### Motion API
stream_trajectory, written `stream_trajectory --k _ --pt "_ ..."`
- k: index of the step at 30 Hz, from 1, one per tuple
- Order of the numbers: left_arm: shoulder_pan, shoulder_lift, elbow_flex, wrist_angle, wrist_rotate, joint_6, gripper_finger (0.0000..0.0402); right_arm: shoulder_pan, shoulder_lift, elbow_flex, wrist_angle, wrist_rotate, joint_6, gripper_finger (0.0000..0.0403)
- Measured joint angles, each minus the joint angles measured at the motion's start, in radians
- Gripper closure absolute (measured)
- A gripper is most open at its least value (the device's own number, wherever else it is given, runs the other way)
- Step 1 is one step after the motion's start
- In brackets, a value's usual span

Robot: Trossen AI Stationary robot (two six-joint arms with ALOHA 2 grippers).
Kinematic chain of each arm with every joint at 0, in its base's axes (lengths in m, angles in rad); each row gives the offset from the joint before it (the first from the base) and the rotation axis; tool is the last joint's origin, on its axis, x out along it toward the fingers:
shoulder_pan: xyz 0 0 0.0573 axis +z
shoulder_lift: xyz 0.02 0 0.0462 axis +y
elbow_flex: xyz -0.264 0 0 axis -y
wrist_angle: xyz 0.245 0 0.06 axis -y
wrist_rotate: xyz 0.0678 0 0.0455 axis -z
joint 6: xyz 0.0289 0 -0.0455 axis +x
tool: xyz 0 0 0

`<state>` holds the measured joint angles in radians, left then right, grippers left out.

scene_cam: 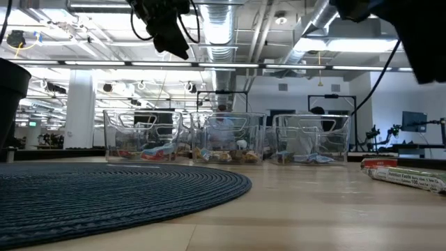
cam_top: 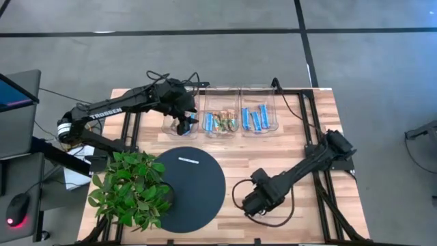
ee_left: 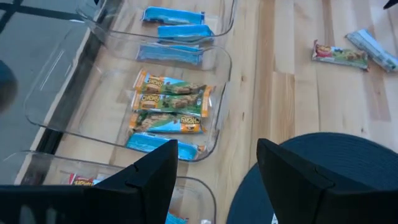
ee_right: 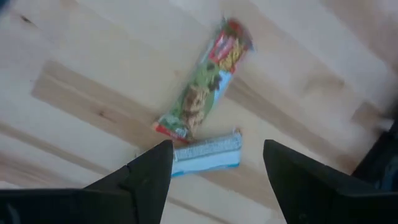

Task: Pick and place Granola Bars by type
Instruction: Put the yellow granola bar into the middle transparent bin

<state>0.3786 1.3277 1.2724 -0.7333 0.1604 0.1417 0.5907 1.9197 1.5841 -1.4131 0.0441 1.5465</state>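
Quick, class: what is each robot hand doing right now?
Left hand: open, empty, above the bins.
Right hand: open, empty, over two bars.

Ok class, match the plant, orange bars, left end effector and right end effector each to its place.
1. plant
2. orange bars
3. left end effector
4. right end effector

A. in the middle bin
B. over the left bin
C. beside the mat
D. over loose bars

Pairs: 1-C, 2-A, 3-B, 4-D
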Motion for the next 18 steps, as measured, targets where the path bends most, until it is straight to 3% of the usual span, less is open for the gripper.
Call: stream_trajectory --k 11,18 --pt "0.0 0.0 0.0 -0.021 0.018 0.009 0.0187 0.063 0.016 -0.062 0.092 -0.175 0.125 0.0159" --pt "0.0 0.0 0.0 -0.034 0.018 0.049 0.0187 0.159 0.016 -0.073 0.268 -0.185 0.216 0.0159"
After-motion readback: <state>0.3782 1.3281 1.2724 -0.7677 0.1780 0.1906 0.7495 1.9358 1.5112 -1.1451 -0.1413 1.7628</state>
